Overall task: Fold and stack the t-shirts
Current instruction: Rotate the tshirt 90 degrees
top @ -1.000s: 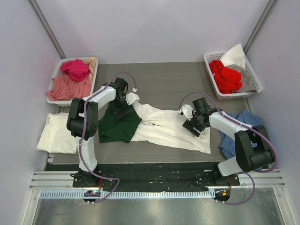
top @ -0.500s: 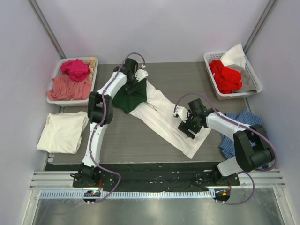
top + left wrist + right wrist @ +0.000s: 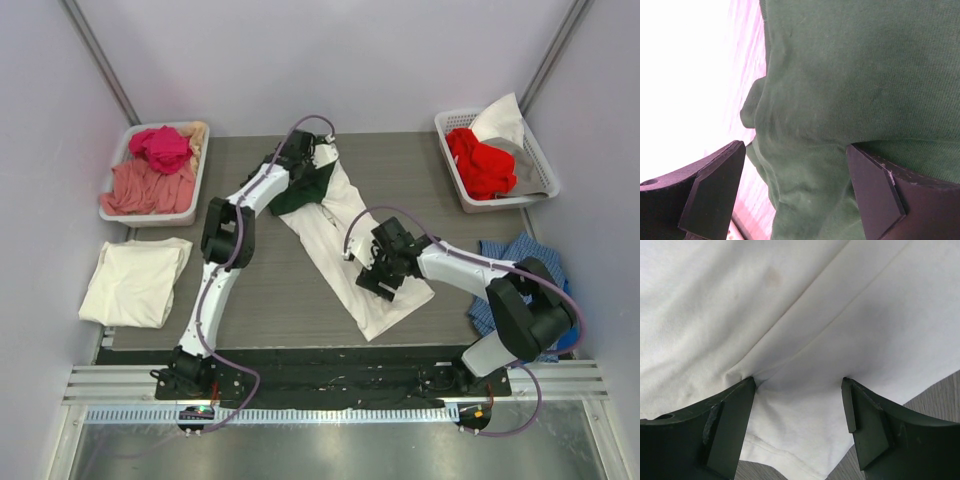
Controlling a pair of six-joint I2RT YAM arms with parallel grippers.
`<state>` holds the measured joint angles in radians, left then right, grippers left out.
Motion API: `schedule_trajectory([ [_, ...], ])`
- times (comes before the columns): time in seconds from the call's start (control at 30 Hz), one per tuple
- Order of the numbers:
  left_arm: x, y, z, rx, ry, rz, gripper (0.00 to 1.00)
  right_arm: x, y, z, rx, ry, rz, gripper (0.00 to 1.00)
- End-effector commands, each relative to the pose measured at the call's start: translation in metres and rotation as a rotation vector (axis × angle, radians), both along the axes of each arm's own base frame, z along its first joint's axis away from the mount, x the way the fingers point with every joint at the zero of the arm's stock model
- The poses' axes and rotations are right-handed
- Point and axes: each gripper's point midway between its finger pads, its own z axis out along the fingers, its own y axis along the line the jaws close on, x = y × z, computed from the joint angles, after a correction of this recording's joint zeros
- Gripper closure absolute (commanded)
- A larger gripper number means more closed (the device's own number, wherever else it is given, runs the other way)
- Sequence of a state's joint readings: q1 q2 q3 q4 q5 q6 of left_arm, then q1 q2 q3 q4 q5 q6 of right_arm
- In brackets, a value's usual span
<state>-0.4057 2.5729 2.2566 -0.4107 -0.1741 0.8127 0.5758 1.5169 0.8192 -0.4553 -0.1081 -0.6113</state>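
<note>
Roughly half done, judging by the layout. Cream t-shirt (image 3: 133,283): folded into a flat rectangle, lying alone at the left side of the counter (image 3: 270,295), well apart from the rest; nothing stacked on it yet. Green-and-white t-shirt (image 3: 345,250): unfolded, pulled out long and slanting across the middle of the counter, from the far centre toward the near right. Its dark green upper part (image 3: 298,193): also unfolded, bunched at the far end.

Left hand (image 3: 795,165): reaches far over the counter, jaws spread wide, fingertips pressing down into rumpled green cloth rather than pinching it. Right hand (image 3: 800,390): likewise spread wide, fingertips planted on the lower, white part of the t-shirt, creases running out from one tip, nothing pinched between.

Left to do, as a judgement: flatten and fold the green-and-white t-shirt, then set it on the cream one. Pink clothes in the left basket (image 3: 112,205), red clothes in the right basket (image 3: 443,128) and the blue checked cloth (image 3: 508,252) at the right edge: no part of the job.
</note>
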Motion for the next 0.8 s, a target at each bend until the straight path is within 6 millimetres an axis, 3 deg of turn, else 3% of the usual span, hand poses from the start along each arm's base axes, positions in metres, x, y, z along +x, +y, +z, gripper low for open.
schedule_trajectory([
  [0.0,-0.006,-0.033,-0.031,-0.014,0.004,-0.093,0.12,-0.027,0.010,-0.019,-0.022,0.089,0.040,0.20],
  [0.3,-0.017,-0.070,-0.051,0.015,-0.022,-0.225,0.12,-0.047,0.053,-0.030,-0.022,0.089,0.179,0.20],
  [0.63,-0.007,-0.098,-0.052,-0.023,-0.074,-0.327,0.14,-0.037,0.113,-0.036,0.006,0.061,0.274,0.20],
  [0.77,-0.008,-0.118,-0.051,-0.062,-0.090,-0.381,0.13,-0.035,0.131,-0.036,0.009,0.045,0.301,0.21],
])
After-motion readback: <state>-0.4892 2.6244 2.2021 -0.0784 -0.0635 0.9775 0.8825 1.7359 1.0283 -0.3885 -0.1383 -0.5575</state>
